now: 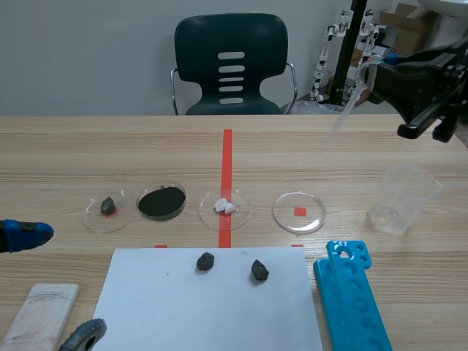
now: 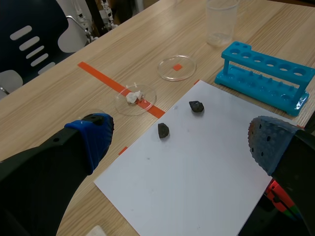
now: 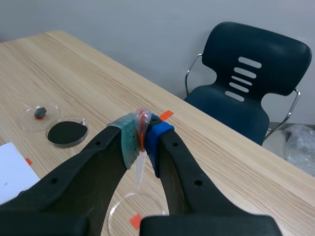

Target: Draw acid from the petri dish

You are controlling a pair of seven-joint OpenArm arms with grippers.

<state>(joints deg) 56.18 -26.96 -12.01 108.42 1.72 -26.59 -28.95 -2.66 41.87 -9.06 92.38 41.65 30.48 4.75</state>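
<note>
The right hand (image 3: pixel 141 140) is clenching on the bulb of a plastic pipette (image 3: pixel 140 168). The thin tube is coming out from between the pads, with its long axis tilting and the tip pointing down toward the desk (image 1: pixel 73 146). This hand is standing high above the far right part of the desk.

The clear petri dish (image 1: pixel 289 205), the one with an orange-red mark under it, is lying below the tip and a little toward the robot. It is closing a row of four dishes, between the dish with white pieces (image 1: pixel 241 212) and the plastic beaker (image 1: pixel 402 199). In the right wrist view it is sitting almost directly under the pipette tip, but well apart from it in height. I cannot tell if any liquid is lying in it.

To my judgement, the coming move is asking for a shift to the right, away from the dish and toward the plastic beaker.

The left hand (image 1: pixel 22 235) is released, with the fingers wide apart and holding nothing. It is hovering low at the left side, near the dish with a dark stone (image 1: pixel 123 218), so the left arm is the nearer one to it.
</note>
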